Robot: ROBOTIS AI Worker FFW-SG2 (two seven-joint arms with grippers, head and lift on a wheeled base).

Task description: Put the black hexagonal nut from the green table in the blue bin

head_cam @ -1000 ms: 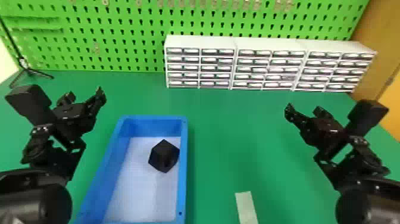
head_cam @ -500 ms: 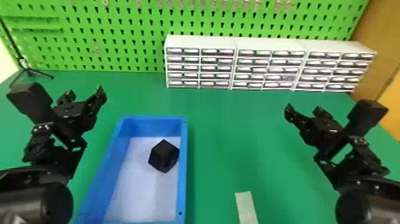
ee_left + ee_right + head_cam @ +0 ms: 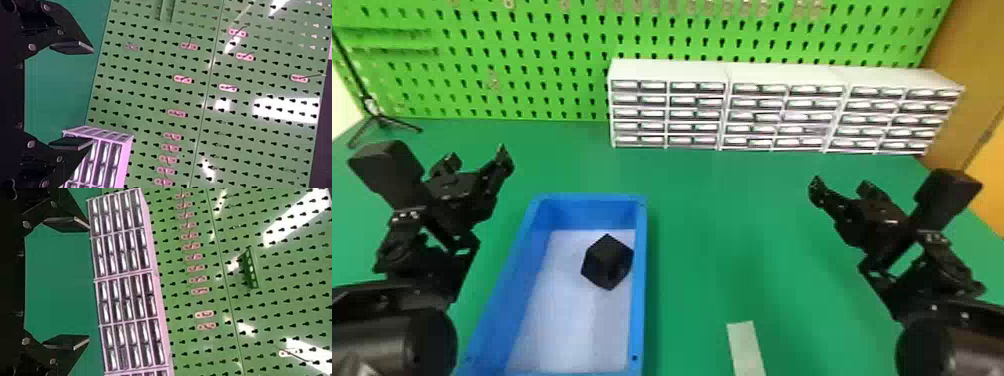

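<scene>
The black hexagonal nut (image 3: 607,262) rests on the pale floor of the blue bin (image 3: 641,280), close to its right wall. My left gripper (image 3: 477,159) is held left of the bin, above the green table (image 3: 712,220), and my right gripper (image 3: 841,185) hangs over the table's right side, well apart from the bin. In the left wrist view my left gripper (image 3: 72,96) has its two fingers wide apart with nothing between them. The right wrist view gives the same for my right gripper (image 3: 68,284), its fingers spread and holding nothing.
White drawer cabinets (image 3: 727,107) stand along the table's back edge before a green pegboard (image 3: 532,65). A small black tripod (image 3: 379,120) is at the back left. Near the front lies a pale strip (image 3: 746,350) on the table.
</scene>
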